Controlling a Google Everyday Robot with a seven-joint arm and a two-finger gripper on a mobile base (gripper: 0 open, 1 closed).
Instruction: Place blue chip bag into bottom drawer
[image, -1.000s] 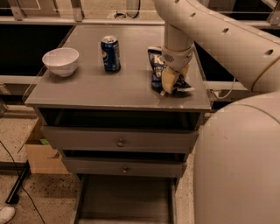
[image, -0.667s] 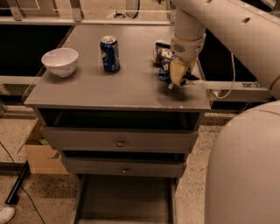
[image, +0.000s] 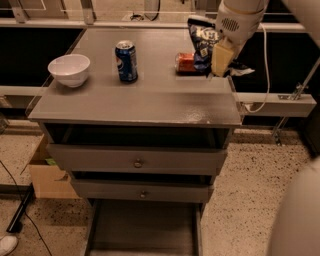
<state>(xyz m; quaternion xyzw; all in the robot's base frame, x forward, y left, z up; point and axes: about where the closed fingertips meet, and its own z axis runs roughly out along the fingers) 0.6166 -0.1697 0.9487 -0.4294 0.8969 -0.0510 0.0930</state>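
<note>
Camera view. Change from 0.7 s ago: the bag (image: 201, 41) was low against the cabinet top (image: 150, 100) near its right edge. I now see it raised clear of the surface in the upper right of the frame. A red can (image: 185, 62), not visible earlier, now shows lying on its side just left of the bag's lower end.

The gripper (image: 216, 56) is in the upper right, clamped on the bag's right side, with one pale finger (image: 222, 56) facing the camera.

Markings: the Pepsi can (image: 126, 61) stands upright at upper centre, its logo partly legible. I cannot read the bag's white lettering.

The bowl (image: 69, 69) sits at upper left. The bottom drawer (image: 145, 227) is pulled out at lower centre.
</note>
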